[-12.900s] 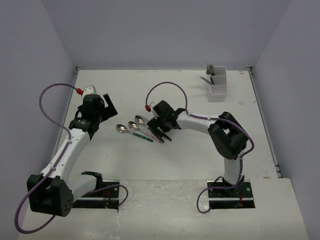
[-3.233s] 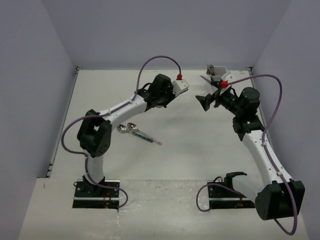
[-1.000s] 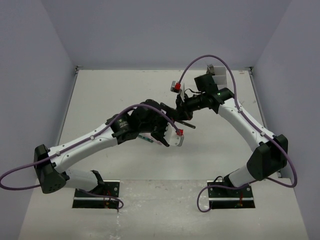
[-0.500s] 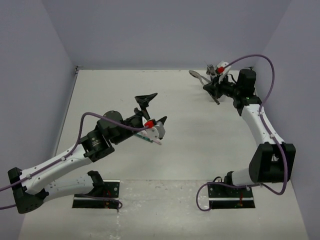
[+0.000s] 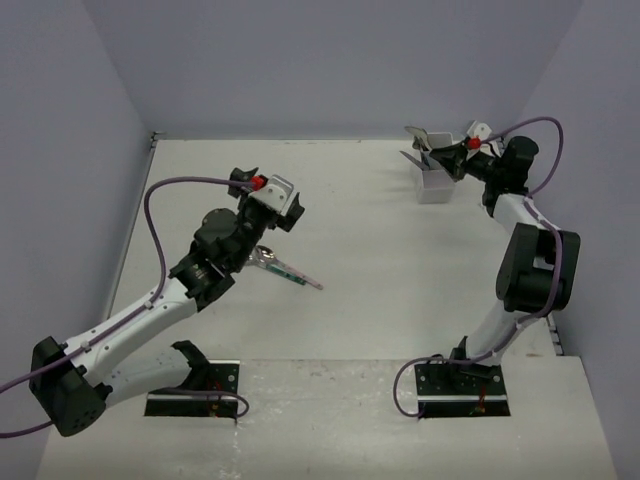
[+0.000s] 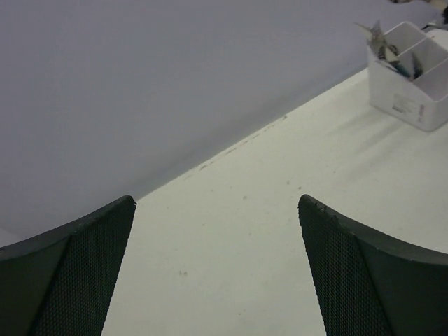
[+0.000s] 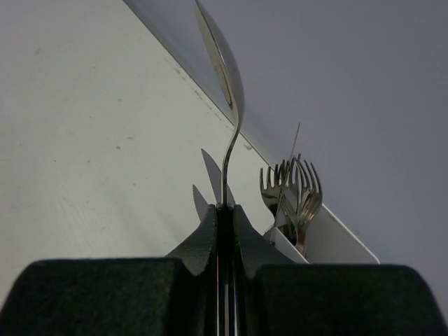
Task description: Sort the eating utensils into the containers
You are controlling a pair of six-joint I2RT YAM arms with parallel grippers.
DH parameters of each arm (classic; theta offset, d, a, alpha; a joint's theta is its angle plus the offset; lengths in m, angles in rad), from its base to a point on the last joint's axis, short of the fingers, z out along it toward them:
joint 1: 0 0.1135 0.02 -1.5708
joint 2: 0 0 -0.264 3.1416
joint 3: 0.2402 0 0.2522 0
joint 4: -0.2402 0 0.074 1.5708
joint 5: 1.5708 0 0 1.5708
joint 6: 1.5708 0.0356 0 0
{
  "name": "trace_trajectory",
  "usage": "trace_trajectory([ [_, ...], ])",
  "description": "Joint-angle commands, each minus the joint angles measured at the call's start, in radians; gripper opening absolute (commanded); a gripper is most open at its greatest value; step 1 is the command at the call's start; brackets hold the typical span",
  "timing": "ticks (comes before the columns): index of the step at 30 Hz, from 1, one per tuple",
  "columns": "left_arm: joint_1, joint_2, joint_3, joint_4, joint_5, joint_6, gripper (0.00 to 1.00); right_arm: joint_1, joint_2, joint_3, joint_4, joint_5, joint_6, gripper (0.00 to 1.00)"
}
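Your right arm (image 5: 520,215) reaches to the far right corner of the tabletop (image 5: 400,250), and its jaws are pressed tight on the thin metal handle of a spoon (image 7: 222,70). In the right wrist view the spoon stands nearly upright out of the jaws, bowl at the top, seen edge-on. Just past it you can see the white holder (image 5: 437,186), which stands on the tabletop close to the back wall. Several forks (image 7: 297,185) stand in it with their tines up, and two pointed knife tips (image 7: 208,173) show beside the jaws. From above, the spoon's bowl hangs over the holder's far left corner, above the rim and not inside any compartment. Your left arm (image 5: 150,300) is raised over the middle left of the tabletop. Its jaws are spread wide with nothing between them, and the left wrist view looks across bare tabletop toward the holder. More spoons (image 5: 263,258) lie flat on the tabletop just beside that arm, with one teal and one pink handle (image 5: 298,277) pointing toward the front right. The arm partly covers them, so there seem to be two, though you cannot be sure.
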Motion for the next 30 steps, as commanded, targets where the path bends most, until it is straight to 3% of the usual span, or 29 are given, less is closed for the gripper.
trace_trajectory([
  [1,0.058,0.032,0.015,0.054,-0.104,-0.146,1.0,-0.021,0.058,0.111,0.173,-0.162,0.003,0.0],
  [15,0.113,0.115,0.029,0.012,-0.174,-0.213,1.0,-0.035,0.325,0.343,0.122,-0.303,-0.047,0.02],
  [21,0.133,0.149,0.047,0.012,-0.18,-0.231,1.0,-0.052,0.374,0.279,0.375,-0.346,0.153,0.03],
  [30,0.15,0.175,0.078,-0.004,-0.172,-0.242,1.0,-0.066,0.426,0.299,0.437,-0.369,0.226,0.09],
])
